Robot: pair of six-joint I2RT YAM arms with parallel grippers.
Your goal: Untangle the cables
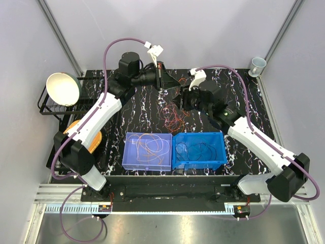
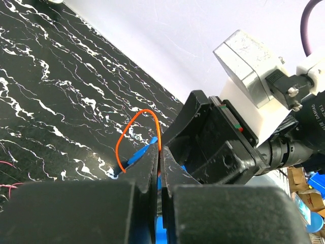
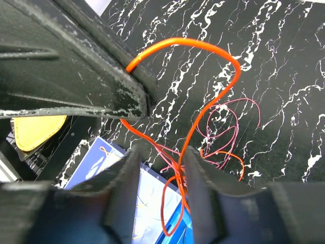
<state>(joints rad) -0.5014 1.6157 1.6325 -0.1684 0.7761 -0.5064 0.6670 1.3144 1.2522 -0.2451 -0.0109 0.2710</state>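
The left end effector point(image 2: 159, 152) pinches an orange cable point(image 2: 144, 111), which trails down between the spread fingers of the right end effector point(image 3: 160, 160).

White-shelled arms point(image 1: 99, 114), black joints point(image 1: 129, 63), black tools point(image 2: 158, 173), purple-grey hoses point(image 1: 114, 43).

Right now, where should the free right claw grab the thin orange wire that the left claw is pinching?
Probably the straighter stretch of the thin orange wire below its arch, before it meets the tangled red wires. The open right gripper straddles it there, so its fingers can close from either side; the left gripper pinches the wire partway along.
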